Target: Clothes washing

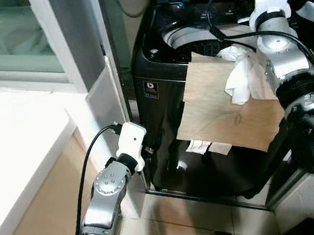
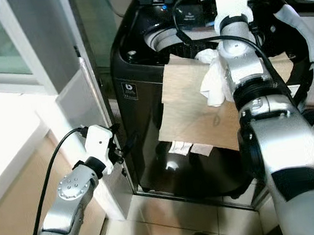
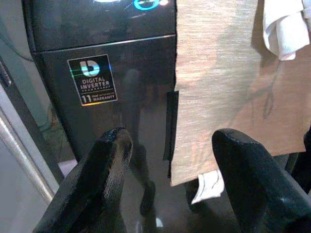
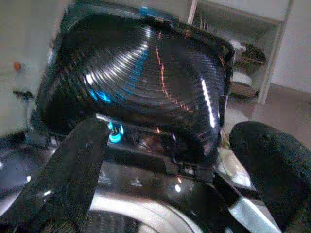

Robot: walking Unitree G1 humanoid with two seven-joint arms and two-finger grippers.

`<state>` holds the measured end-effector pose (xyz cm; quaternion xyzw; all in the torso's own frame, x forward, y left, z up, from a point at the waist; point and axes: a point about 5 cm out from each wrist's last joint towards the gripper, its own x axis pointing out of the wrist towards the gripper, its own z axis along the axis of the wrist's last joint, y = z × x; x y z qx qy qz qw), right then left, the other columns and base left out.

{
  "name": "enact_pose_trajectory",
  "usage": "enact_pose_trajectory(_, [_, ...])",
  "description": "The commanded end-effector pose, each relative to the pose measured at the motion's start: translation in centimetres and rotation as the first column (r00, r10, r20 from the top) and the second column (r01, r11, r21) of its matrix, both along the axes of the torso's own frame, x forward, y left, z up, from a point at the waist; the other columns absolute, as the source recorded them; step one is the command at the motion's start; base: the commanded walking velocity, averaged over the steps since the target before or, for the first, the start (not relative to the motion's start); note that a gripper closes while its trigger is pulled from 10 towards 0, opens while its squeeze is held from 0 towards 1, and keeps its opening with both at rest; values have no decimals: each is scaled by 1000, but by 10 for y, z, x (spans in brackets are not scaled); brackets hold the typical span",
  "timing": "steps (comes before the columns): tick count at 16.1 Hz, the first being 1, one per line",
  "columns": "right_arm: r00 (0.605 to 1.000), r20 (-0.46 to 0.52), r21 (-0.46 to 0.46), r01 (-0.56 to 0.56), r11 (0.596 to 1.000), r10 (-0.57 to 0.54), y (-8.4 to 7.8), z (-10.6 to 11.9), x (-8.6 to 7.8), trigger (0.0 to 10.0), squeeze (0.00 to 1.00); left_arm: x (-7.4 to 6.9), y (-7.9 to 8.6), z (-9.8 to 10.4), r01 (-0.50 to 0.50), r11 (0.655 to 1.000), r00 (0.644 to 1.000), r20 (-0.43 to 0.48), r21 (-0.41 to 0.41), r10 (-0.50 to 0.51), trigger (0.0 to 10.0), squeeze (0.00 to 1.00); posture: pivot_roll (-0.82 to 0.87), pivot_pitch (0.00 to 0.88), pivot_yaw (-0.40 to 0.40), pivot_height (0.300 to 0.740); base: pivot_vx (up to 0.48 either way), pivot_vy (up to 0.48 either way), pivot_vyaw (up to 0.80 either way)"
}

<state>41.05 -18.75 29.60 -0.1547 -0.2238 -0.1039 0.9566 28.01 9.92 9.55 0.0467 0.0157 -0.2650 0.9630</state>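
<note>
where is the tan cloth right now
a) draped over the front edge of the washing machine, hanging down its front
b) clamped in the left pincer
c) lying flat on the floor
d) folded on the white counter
a: the tan cloth hangs from the rim of the black washing machine down its front, with a white cloth bunched on top.

Black washer (image 1: 165, 139) on tiled floor (image 1: 195, 214)

A tan cloth (image 1: 223, 105) draped over the washing machine's (image 1: 163, 150) front rim covered part of the drum opening (image 1: 193, 38). The raised lid (image 4: 136, 82) stood behind it. The left claw (image 3: 167, 179), fingers apart, faced the bare front panel beside the wall (image 1: 103, 109).
</note>
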Motion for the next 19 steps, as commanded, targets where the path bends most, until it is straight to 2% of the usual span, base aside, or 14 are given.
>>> enact_pose_trajectory(1, [999,44,45,-27,999,25,5,-5,-6,10000,0,4,1,2,-9,1000,1000,9,7,9,10000,0,-152,0,35,714,0,0,0])
enact_pose_trajectory(3, [996,63,105,-65,992,59,8,-35,-27,10000,0,9,3,0,-22,1000,1000,4,1,22,10000,0,-172,0,49,714,0,0,0])
enact_pose_trajectory(6, [998,32,144,-58,988,54,2,-77,-56,10000,0,11,-2,0,-1,1000,1000,4,-7,1,10000,0,-212,0,74,714,0,0,0])
enact_pose_trajectory(8, [996,-70,142,-38,989,48,0,-113,-75,10000,0,13,-5,0,20,1000,1000,6,-9,-20,10000,0,-220,0,84,714,0,0,0])
enact_pose_trajectory(9, [990,-126,138,-42,990,60,2,-126,-77,10000,0,14,-6,1,24,1000,1000,9,-7,-24,10000,0,-219,0,85,714,0,0,0])
enact_pose_trajectory(12, [945,-312,240,-24,971,101,0,-159,-68,10000,0,17,-5,3,19,1000,1000,20,-7,-19,10000,0,-194,0,72,714,0,0,0])
enact_pose_trajectory(16, [903,-407,279,-18,960,135,3,-170,-59,10000,0,15,-2,3,-4,1000,1000,26,-14,5,10000,0,-167,0,53,714,0,0,0])
enact_pose_trajectory(19, [854,-490,294,-28,955,176,13,-170,-37,10000,0,15,-2,3,-14,1000,1000,27,-19,15,10000,0,-140,0,36,714,0,0,0])
